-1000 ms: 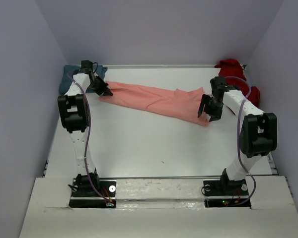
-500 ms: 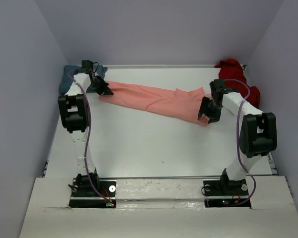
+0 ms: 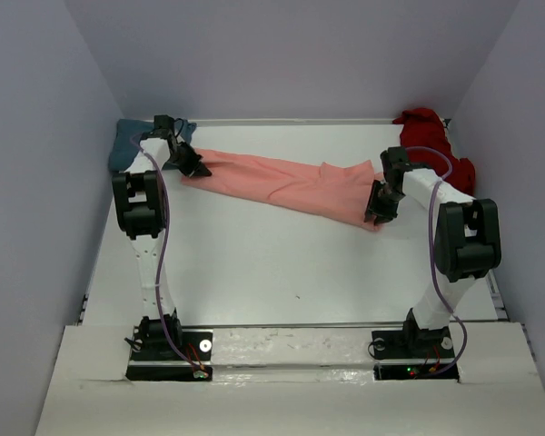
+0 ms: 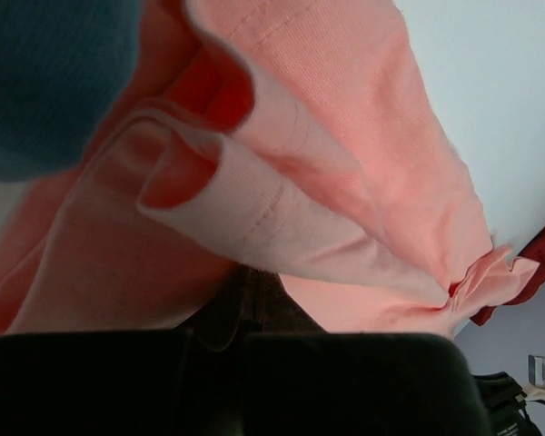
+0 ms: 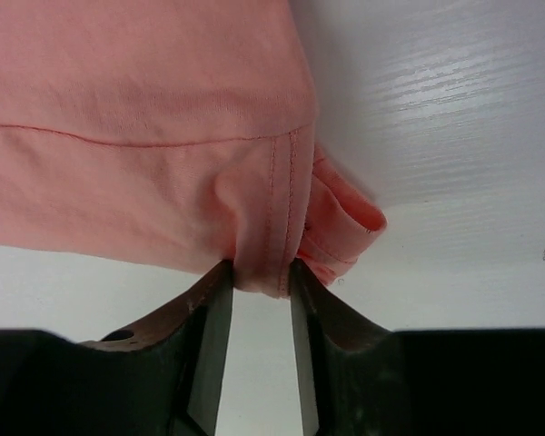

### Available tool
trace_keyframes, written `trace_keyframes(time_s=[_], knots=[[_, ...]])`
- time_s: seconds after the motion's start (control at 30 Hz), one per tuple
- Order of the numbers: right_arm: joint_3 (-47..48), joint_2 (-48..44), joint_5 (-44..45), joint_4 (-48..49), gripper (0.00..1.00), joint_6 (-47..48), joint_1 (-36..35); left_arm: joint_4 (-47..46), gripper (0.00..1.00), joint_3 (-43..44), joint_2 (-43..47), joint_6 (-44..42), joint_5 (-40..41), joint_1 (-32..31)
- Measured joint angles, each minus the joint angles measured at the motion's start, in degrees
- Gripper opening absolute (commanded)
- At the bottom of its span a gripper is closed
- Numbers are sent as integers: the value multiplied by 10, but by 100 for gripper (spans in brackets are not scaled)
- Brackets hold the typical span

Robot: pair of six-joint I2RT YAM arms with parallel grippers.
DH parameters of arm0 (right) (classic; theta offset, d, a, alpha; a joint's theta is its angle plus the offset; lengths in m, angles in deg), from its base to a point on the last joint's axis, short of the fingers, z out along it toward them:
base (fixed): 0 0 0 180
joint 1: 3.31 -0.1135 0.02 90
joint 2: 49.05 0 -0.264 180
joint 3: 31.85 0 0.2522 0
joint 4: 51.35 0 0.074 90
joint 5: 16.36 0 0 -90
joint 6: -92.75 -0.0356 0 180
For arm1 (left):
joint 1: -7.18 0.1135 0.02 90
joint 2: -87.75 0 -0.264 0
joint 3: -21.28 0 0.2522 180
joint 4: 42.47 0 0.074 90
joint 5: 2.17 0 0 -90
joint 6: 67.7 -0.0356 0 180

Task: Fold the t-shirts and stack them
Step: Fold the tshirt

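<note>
Salmon-pink t-shirt (image 3: 282,182) is clamped at its left end in my left pincer (image 3: 196,168) and pinched at its right hem in my right pincer (image 5: 257,272), so I should lift both evenly.

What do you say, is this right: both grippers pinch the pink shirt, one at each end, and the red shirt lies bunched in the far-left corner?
Not quite. The red shirt lies bunched in the far-right corner, not the far-left; the top view shows it. The left gripper and right gripper do pinch the pink shirt, one at each end.
</note>
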Motion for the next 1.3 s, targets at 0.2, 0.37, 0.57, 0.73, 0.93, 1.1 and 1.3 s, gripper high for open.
trace_keyframes(time_s=[0.2,0.37,0.57,0.73,0.93,1.1,1.3], knots=[[7,1,0,2,19,0,0,-23,0,0,-21,2,-19,0],[7,1,0,3,15,0,0,-26,0,2,-23,0,-19,-2],[7,1,0,2,0,0,0,-27,0,10,-29,-1,-23,-2],[13,1,2,-2,0,1,0,-26,0,14,-33,-1,-22,-3],[31,1,13,-6,0,8,0,-21,0,20,-36,0,-17,-3],[40,5,30,-14,0,16,0,-7,0,37,-45,1,-17,-2],[41,19,47,-28,0,24,5,14,0,78,-66,2,-17,3]])
